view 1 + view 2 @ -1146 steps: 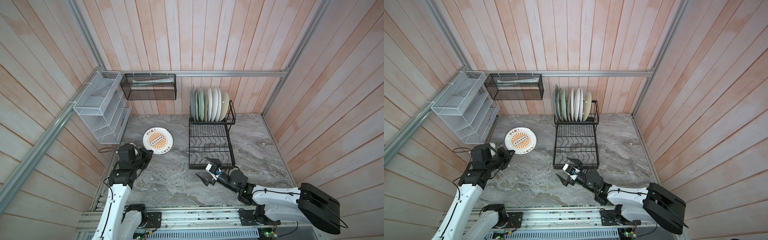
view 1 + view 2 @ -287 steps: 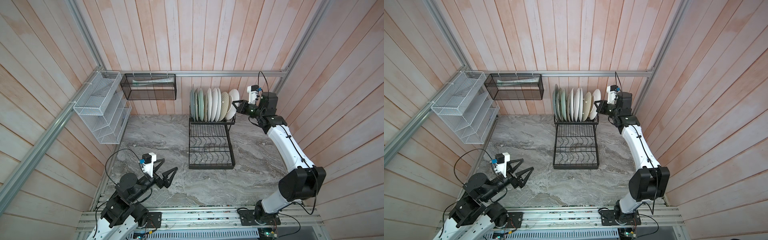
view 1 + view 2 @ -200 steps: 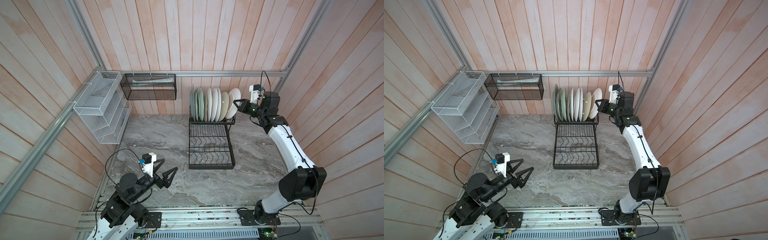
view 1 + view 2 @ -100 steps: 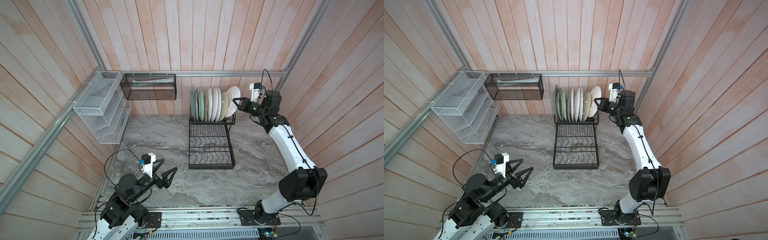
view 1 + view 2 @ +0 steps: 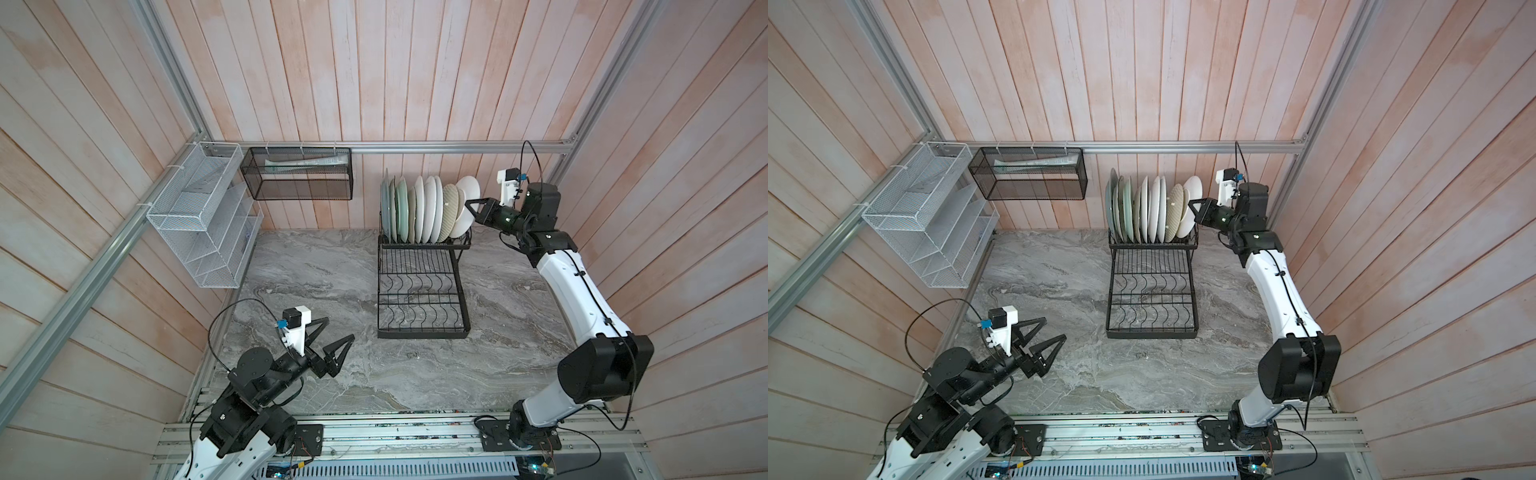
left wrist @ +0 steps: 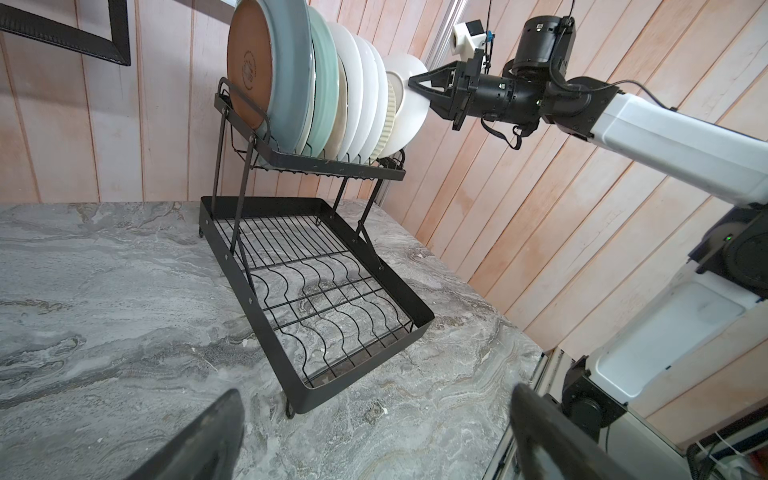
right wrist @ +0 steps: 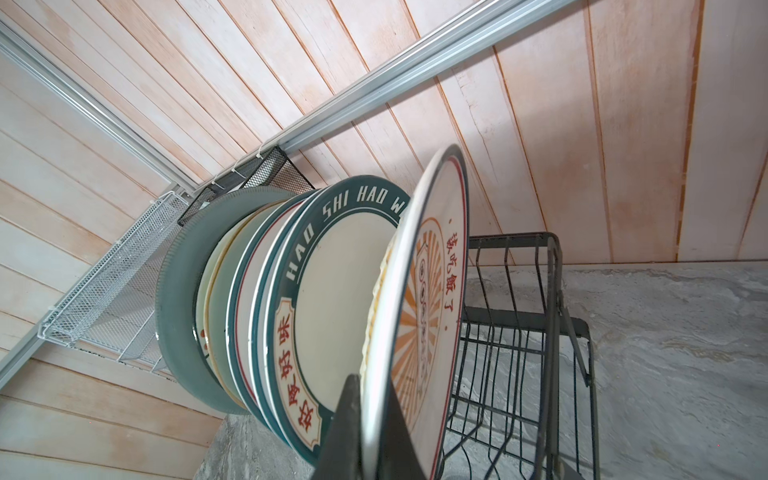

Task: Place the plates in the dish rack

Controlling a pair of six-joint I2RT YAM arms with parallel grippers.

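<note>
Right wrist view looks along the sunburst plate. It stands on its edge at the end of the row, in the top part of the dish rack. The right end effector is pressed together on the rim of this plate, with one finger on each face. It likely holds the rim because a plate on edge is thin there and easy to pinch.

The plate leans a little away from the ribbed plate beside it. Its bottom edge looks to be down in the rack or very close, but the wires under it are hidden. The other plates stand side by side in the top part of the rack. They stand on edge so that each one gets its own gap and many fit together.

In both top views the right arm comes at the rack from the side where the row ends. That way it does not bump the plates in the row.

The left end effector is spread wide and holds nothing. It hovers over the tabletop on the near side of the rack, well apart from it, likely to keep out of the way.

No plate lies on the tabletop around the rack, so this looks like the last one. The next move is likely a gentle letting go, so the plate does not tip off the end.
</note>
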